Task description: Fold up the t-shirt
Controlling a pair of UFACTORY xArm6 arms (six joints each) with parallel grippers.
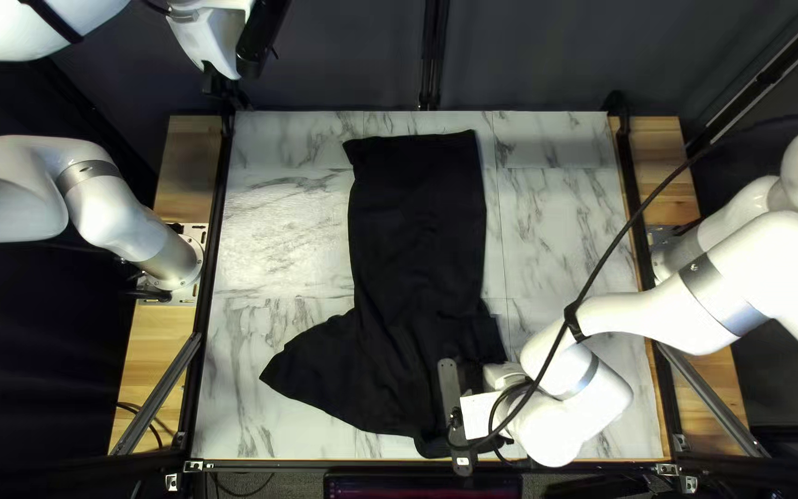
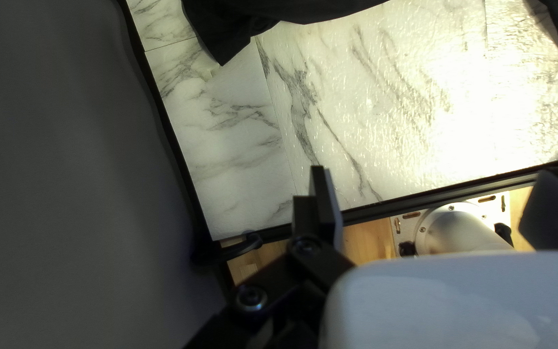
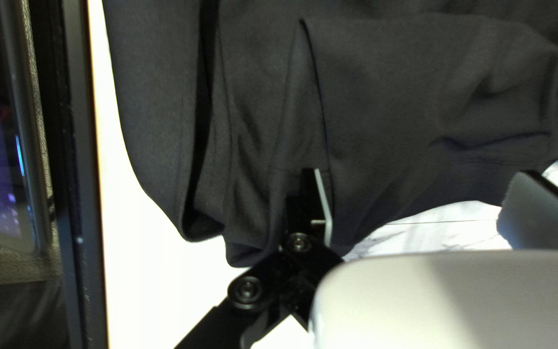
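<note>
Jaws wide apart on my right gripper (image 3: 421, 184), right wrist view: one finger reaches over the loose folds of the shirt (image 3: 408, 110), and nothing is clamped. Whether that finger touches the shirt, I can't tell. To take it well, I'd centre the chosen edge between the pads, come down lightly to the table, and close on every layer of that fold, no more. Then lift only a little, carry it inward in a low arc and lay it flat; dragging would rumple the body.

Left wrist view: my left gripper (image 2: 434, 184) also has its jaws parted, holding nothing, and looks down on the far left corner of the table (image 2: 240, 155). It could come and steady the body while the other folds.

Top left view: the shirt lies mid-table and reaches the near edge, its long axis running near to far. A fairly straight end, probably the hem (image 1: 413, 143), points far; the sleeve end likely points near, by the right gripper. One sleeve (image 1: 311, 370) flares left.
</note>
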